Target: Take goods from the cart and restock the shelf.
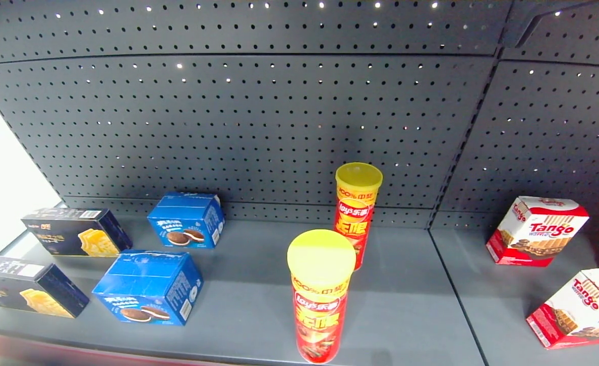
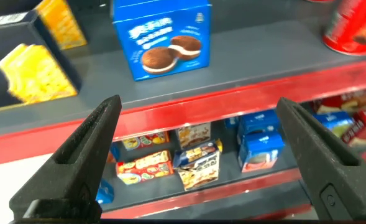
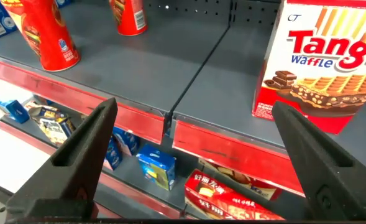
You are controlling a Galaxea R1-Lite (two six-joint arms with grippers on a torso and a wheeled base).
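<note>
Your left jaws and right jaws both gape empty before the shelf (image 1: pixel 406 305) edge. Left faces the blue cookie box (image 1: pixel 149 287), lower left of the head view; right faces the wafer box (image 1: pixel 579 310), lower right.

The shelf (image 1: pixel 259 284) holds dark boxes (image 1: pixel 76 231) (image 1: pixel 27 287), blue cookie boxes (image 1: pixel 186 219) (image 1: pixel 149 287), chip cans (image 1: pixel 356 213) (image 1: pixel 321 300) and wafer boxes (image 1: pixel 536 231) (image 1: pixel 579 310), two apiece.

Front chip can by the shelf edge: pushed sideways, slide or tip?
Probably tips if pushed high: the front chip can stands upright, tall and narrow, on the smooth shelf. Once down it would likely roll, being round, and the front edge is close. Its glossy curved wall may slip in a loose grip.
</note>
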